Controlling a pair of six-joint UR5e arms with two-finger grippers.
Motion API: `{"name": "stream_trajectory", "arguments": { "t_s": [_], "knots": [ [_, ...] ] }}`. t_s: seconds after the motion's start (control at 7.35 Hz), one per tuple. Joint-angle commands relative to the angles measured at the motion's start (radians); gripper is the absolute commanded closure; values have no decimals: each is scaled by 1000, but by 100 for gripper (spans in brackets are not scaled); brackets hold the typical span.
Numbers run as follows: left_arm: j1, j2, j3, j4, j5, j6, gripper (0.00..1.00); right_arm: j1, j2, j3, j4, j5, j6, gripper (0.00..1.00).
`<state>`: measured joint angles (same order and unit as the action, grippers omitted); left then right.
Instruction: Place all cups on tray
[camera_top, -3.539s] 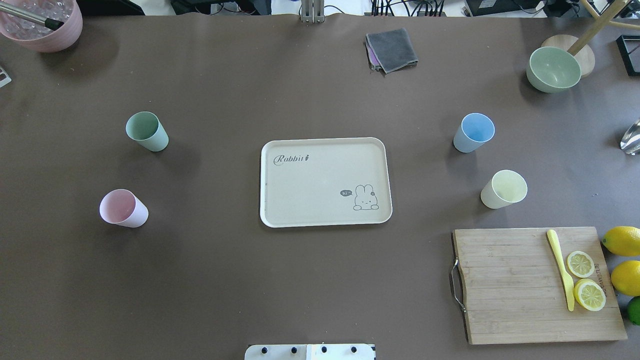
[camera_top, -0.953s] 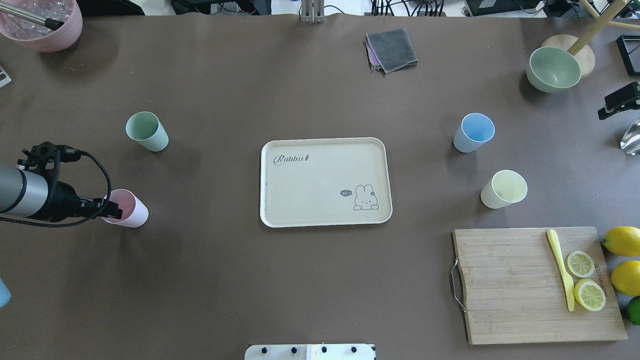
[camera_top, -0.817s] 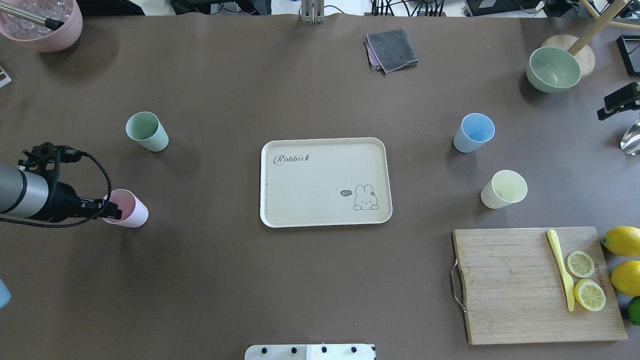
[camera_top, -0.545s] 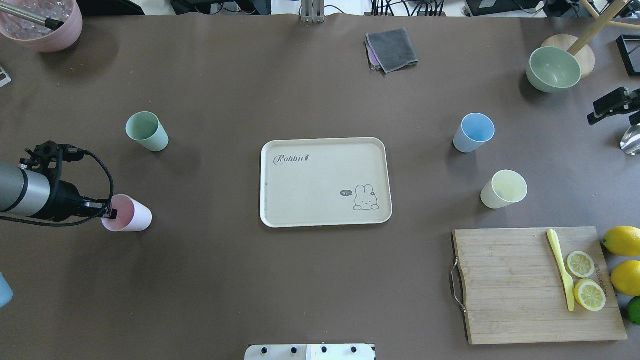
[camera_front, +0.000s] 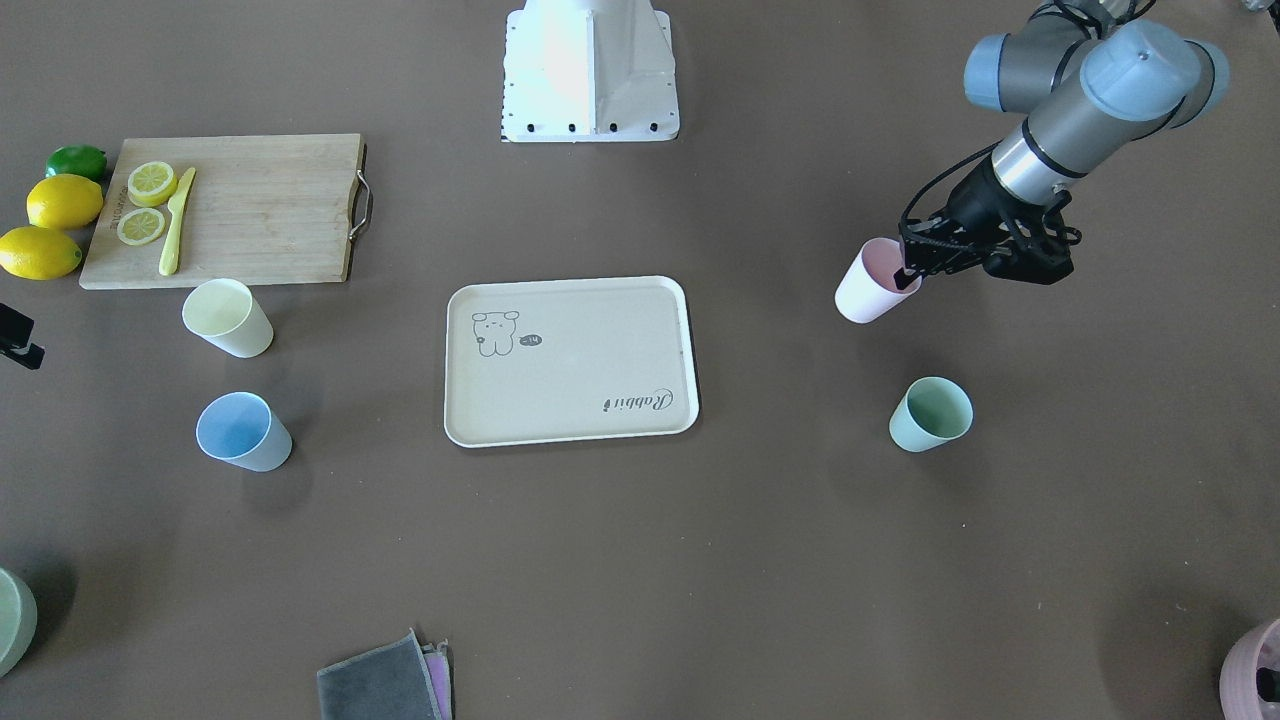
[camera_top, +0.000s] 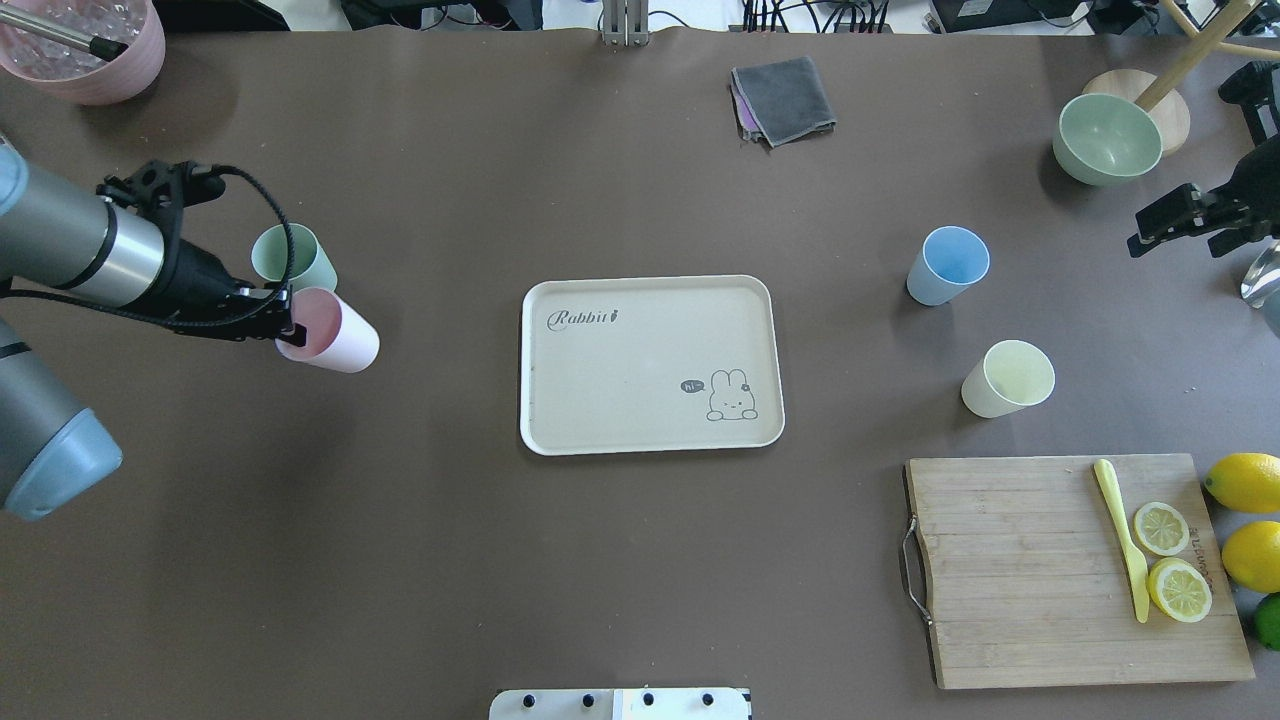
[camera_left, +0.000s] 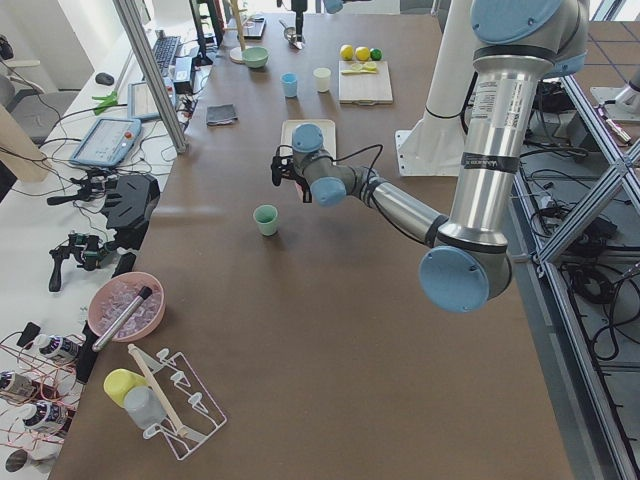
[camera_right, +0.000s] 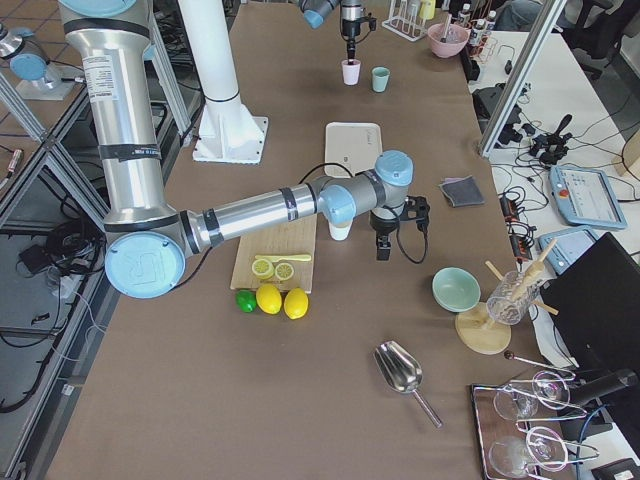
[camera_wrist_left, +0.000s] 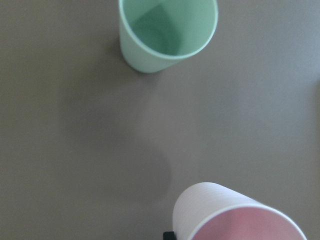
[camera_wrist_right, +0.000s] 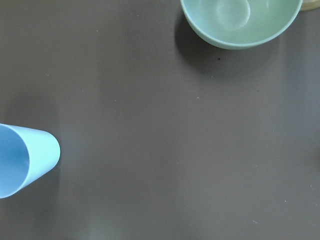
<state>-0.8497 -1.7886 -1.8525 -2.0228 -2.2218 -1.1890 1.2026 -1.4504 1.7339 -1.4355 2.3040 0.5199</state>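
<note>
My left gripper (camera_top: 287, 325) is shut on the rim of the pink cup (camera_top: 335, 342) and holds it above the table, tilted, just in front of the mint green cup (camera_top: 290, 258). The left wrist view shows the pink cup (camera_wrist_left: 235, 215) low in frame and the mint cup (camera_wrist_left: 167, 32) standing beyond it. The cream tray (camera_top: 640, 370) lies at the centre with nothing on it. The light blue cup (camera_top: 948, 265) and pale yellow cup (camera_top: 1008, 378) stand to its right. My right gripper (camera_top: 1150, 228) hovers right of the blue cup; it is wide open.
A wooden cutting board (camera_top: 1040, 570) with lemon slices and a yellow knife lies at the near right, whole lemons (camera_top: 1245, 480) beside it. A sage-green bowl (camera_top: 1106, 138) stands far right, a grey cloth (camera_top: 783, 98) far centre, a mauve pot (camera_top: 85, 45) far left.
My left gripper came in, closed on the pink cup's rim, lifted it and carried it forward and right, next to the mint cup. My right arm moved in from the right edge.
</note>
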Motion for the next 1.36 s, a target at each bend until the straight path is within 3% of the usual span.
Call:
{"name": "stream_trajectory", "arguments": {
  "t_s": [0.0,0.14,0.54,0.82,1.23],
  "knots": [
    [38,-179,0,158,62,-119,100,-82,-7,22,35,-17,98,0],
    [85,-246,-1,230,121,-148,100,-142,-16,24,115,-59,177,0],
    [217,-334,6,305,261,-230,100,-239,-39,30,142,-98,210,0],
    [225,-342,9,305,277,-233,100,-253,-89,97,141,-89,210,0],
    [228,-342,9,305,278,-231,100,-305,-107,95,141,-112,221,0]
  ]
}}
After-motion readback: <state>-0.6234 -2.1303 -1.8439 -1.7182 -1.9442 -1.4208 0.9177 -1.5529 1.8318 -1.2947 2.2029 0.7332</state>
